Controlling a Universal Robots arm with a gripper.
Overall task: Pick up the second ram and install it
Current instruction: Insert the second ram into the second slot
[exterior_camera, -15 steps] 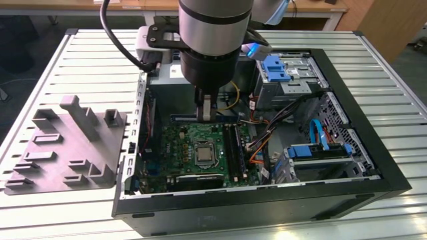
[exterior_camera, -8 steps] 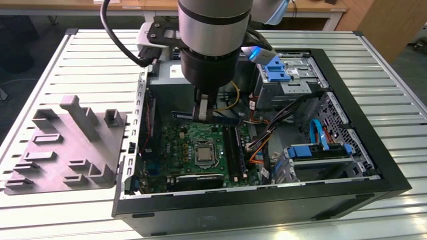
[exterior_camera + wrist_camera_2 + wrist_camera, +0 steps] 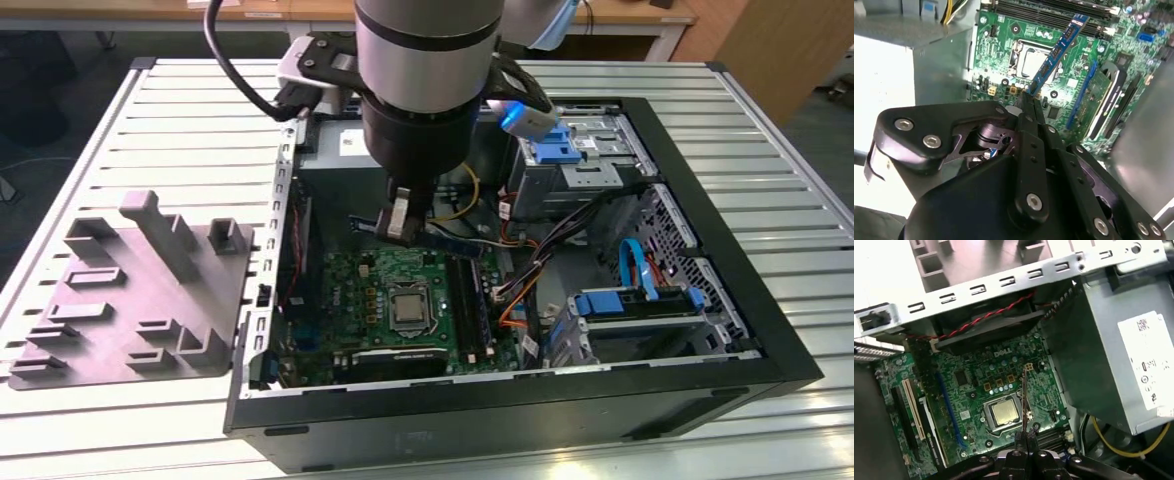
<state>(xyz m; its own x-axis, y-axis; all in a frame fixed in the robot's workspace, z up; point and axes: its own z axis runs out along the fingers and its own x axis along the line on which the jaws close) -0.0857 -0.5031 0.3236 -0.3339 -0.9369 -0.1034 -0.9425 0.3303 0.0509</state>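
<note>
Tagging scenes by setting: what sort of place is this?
Probably a robotics lab or workshop bench for PC assembly. An open computer case lies on a slatted metal table, a grey fixture sits beside it, and the gripper holds a ram above the motherboard.

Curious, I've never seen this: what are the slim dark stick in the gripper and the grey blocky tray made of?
Slim dark stick: apparently circuit board, blue-faced, studded with chips. Grey blocky tray: probably matte plastic, uniformly dull, no glint.
</note>
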